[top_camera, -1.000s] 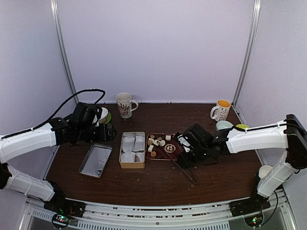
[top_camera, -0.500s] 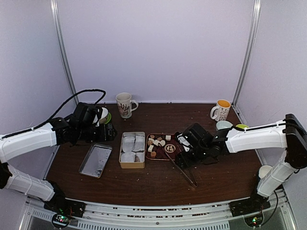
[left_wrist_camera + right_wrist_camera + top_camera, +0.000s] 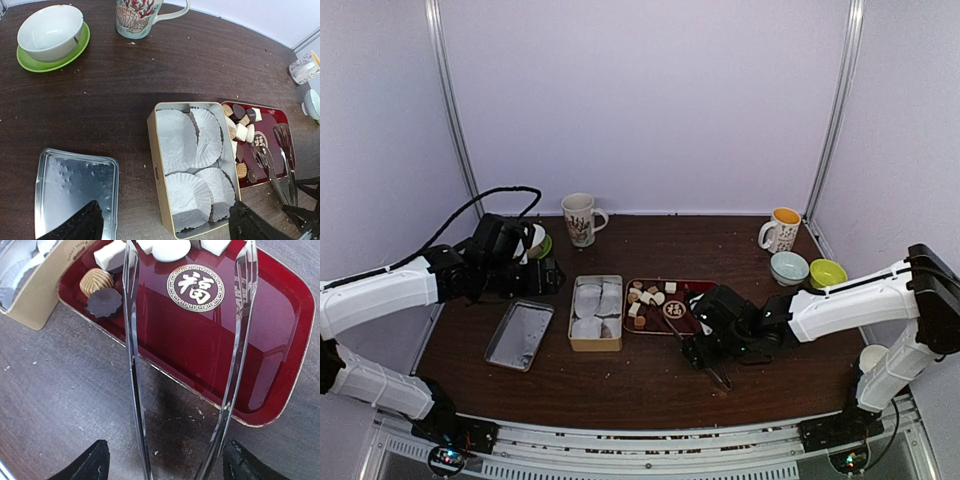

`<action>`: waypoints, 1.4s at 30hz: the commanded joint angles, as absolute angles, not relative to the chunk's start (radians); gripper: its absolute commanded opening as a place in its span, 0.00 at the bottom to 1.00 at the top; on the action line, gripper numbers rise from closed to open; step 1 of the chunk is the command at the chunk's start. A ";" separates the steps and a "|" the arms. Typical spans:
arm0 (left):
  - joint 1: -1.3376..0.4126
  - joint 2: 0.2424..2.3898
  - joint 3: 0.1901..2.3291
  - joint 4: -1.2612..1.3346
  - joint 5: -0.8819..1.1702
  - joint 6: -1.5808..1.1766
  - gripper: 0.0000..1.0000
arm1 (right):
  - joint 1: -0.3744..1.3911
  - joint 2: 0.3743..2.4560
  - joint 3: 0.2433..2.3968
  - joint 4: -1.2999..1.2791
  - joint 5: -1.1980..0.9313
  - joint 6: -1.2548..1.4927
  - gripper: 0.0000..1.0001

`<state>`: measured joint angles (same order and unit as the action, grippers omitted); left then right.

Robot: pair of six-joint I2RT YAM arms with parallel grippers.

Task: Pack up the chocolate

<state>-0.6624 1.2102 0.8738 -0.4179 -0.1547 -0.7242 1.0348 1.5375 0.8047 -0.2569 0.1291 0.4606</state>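
Observation:
The chocolate [image 3: 645, 297], several white, tan and dark pieces, lies at the left end of a red tray [image 3: 665, 320]; it also shows in the left wrist view [image 3: 241, 131] and the right wrist view [image 3: 102, 290]. A gold tin [image 3: 572, 325] holding white paper cups [image 3: 192, 142] stands left of the tray. Metal tongs [image 3: 134, 370] lie with their tips over the tray [image 3: 280, 365] and their handle end on the table. My right gripper [image 3: 165, 465] is open, its fingers outside both tong arms near the handle end [image 3: 705, 352]. My left gripper [image 3: 162, 227] is open and empty, above the table left of the tin.
A silver lid [image 3: 520, 335] lies left of the tin. A patterned mug [image 3: 579, 218] and a white bowl on a green saucer [image 3: 50, 32] stand at the back left. An orange-lined mug [image 3: 782, 230], a blue bowl [image 3: 788, 267] and a green bowl [image 3: 827, 272] stand at the right.
My right gripper has drawn back from over the tray toward the near edge and now sits lower, around the tongs' handle end. The left arm has not moved.

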 commanded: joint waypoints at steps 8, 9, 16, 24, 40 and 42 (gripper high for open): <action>-0.658 1.186 0.864 -0.381 -0.152 -0.715 0.89 | 1.065 1.672 0.877 -0.252 0.289 0.485 0.67; -0.658 1.183 0.864 -0.383 -0.156 -0.715 0.89 | 1.066 1.669 0.874 -0.251 0.292 0.486 0.64; -0.657 1.180 0.859 -0.377 -0.153 -0.713 0.89 | 1.067 1.589 0.833 -0.246 0.301 0.480 0.51; -0.658 1.180 0.865 -0.376 -0.151 -0.706 0.89 | 1.054 1.426 0.821 -0.298 0.266 0.410 0.49; -0.658 1.174 0.863 -0.380 -0.150 -0.706 0.89 | 0.918 1.484 1.021 -0.536 -0.011 0.293 0.49; -0.658 1.175 0.864 -0.380 -0.149 -0.706 0.89 | 0.910 1.508 1.033 -0.543 -0.025 0.287 0.49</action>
<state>-0.6624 1.1900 0.8703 -0.4183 -0.1528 -0.7235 0.9310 1.4662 0.9974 -0.4877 0.0429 0.3130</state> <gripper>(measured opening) 0.894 0.489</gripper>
